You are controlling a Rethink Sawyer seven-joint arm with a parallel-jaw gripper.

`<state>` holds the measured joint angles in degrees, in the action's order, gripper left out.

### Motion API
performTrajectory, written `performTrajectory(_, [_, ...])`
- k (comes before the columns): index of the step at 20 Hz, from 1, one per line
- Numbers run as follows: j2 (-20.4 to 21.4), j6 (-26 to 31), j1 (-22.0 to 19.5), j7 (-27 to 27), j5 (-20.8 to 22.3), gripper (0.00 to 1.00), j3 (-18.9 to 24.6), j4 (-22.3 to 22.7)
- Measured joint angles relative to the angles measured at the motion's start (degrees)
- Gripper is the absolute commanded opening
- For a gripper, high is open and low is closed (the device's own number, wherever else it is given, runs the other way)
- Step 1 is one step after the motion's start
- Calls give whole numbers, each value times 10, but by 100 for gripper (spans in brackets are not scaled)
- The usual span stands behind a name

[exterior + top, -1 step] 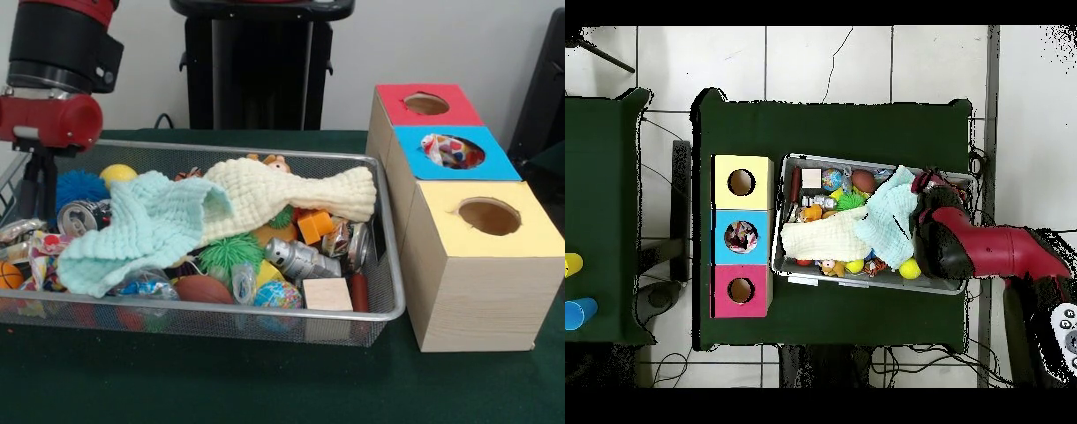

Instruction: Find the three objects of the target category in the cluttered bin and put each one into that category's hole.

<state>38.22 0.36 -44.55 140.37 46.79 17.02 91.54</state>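
Mesh bin (pixel 265 311), heaped with clutter under a mint cloth (pixel 141 230) and a cream cloth (pixel 291 199), is met at one end by the gripper (pixel 35 199), its opening untellable in front and hidden overhead beneath the red arm (pixel 985 250).

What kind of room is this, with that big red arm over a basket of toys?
Most likely a robotics lab, set up for a sorting test. A red arm hangs over a wire bin crammed with toys, cans and cloths on a green table. Beside it stand three wooden boxes with coloured tops and round holes.
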Motion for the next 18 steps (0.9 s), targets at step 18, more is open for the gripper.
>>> performTrajectory(18, [-69,0,-23,0,16,0,7,-8])
